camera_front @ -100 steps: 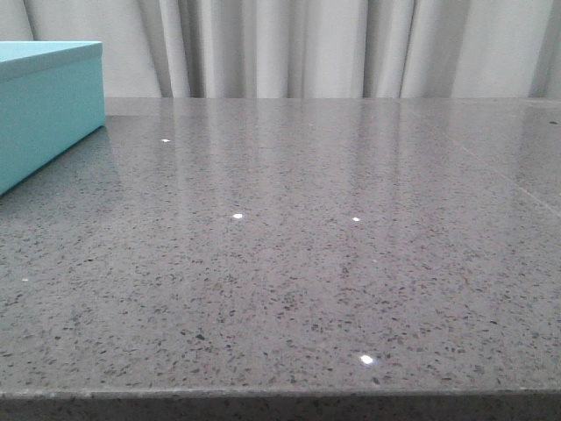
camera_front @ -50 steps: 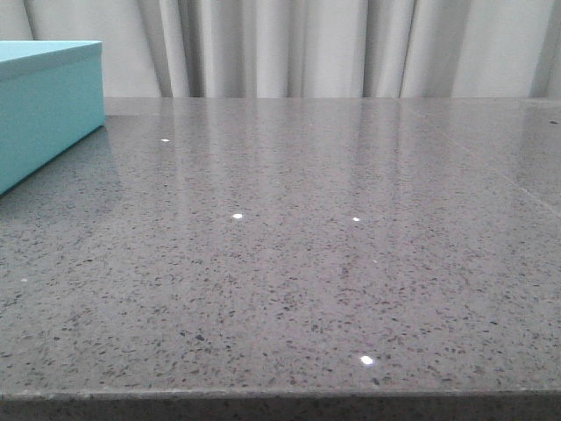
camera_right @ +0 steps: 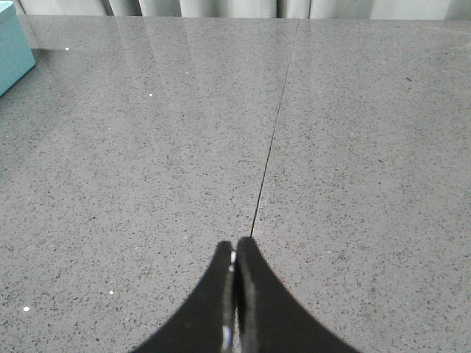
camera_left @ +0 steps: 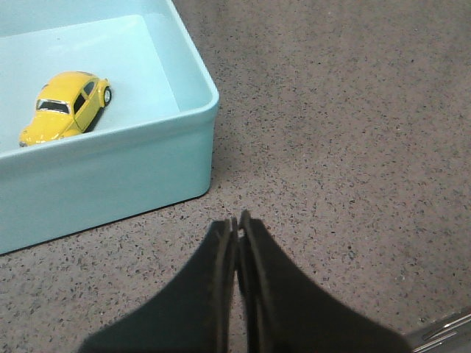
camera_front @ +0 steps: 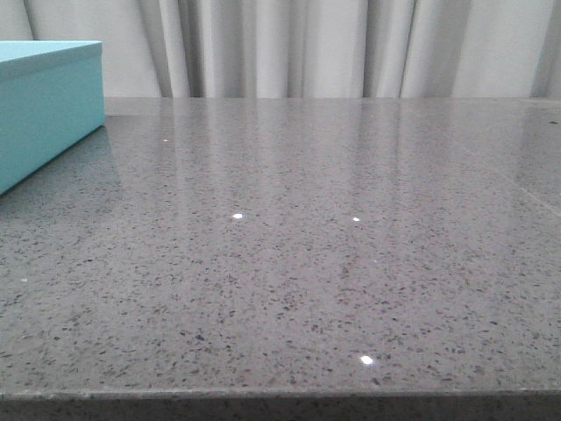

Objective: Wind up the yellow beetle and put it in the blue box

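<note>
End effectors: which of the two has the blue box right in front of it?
The left end effector: the blue box holding the yellow beetle lies just ahead. The right end effector faces mostly bare table.

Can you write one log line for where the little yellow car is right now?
small glossy yellow beetle: inside light turquoise-blue box, upright | left gripper: shut, empty | right gripper: shut, empty
</note>
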{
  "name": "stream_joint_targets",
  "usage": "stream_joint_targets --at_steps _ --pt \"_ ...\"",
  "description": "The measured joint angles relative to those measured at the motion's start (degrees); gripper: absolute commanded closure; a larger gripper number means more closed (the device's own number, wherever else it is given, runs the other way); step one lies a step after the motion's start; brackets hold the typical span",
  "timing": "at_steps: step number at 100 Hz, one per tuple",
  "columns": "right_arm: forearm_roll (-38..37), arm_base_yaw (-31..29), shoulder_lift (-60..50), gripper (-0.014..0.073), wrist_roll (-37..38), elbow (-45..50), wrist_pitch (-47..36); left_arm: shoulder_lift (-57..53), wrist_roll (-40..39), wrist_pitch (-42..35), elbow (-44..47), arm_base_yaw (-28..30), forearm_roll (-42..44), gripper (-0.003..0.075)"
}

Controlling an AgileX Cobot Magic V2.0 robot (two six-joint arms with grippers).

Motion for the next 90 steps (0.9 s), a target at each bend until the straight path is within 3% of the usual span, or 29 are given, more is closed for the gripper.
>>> stream_joint_targets --at_steps 32,62,79,90 --pt "-0.03 0.0 0.0 0.0662 0.0 0.0 0.0 -1.49 0.0 -2.3 0.81 0.0 3.07 0.0739" --pt "-0.12 0.0 0.0 0.0662 0.0 0.0 0.0 -7.95 -0.83 -31.01 13.41 0.0 5.48 0.0739" --pt "-0.12 0.0 0.0 0.0662 0.0 0.0 0.0 -12.84 -12.42 -41.14 21.13 0.0 13.7 0.0739" --pt "-0.12 0.0 0.0 0.0662 -0.09 0.0 0.0 -16.11 -15.03 -45.59 26.0 0.0 16.6 0.0738"
